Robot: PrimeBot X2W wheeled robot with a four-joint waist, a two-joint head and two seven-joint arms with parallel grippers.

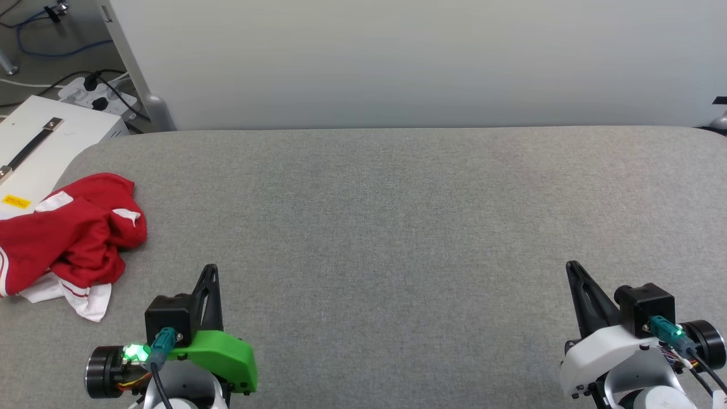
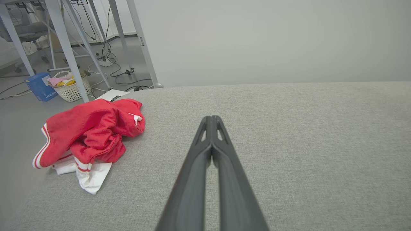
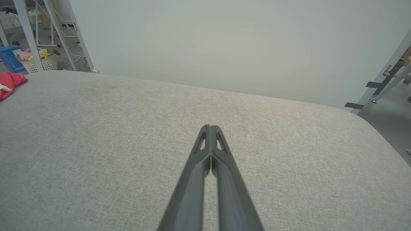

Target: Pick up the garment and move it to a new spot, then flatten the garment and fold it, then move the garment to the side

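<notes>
The red jersey lies crumpled at the grey padded table's left edge; the left gripper and right gripper hover over that table, fingers pressed together, empty; a reach with shut fingers could shove the heap off that edge; its long axis runs roughly far-to-near along the edge, white sleeve nearest; collar direction is unreadable.

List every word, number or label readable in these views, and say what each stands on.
No text here can be read.
Yellow sticker on the white box: dark print, too small to read.
Blue box on the floor: pale lettering on its side, too blurred to read.
Garment: crumpled, no lettering or number showing.
</notes>
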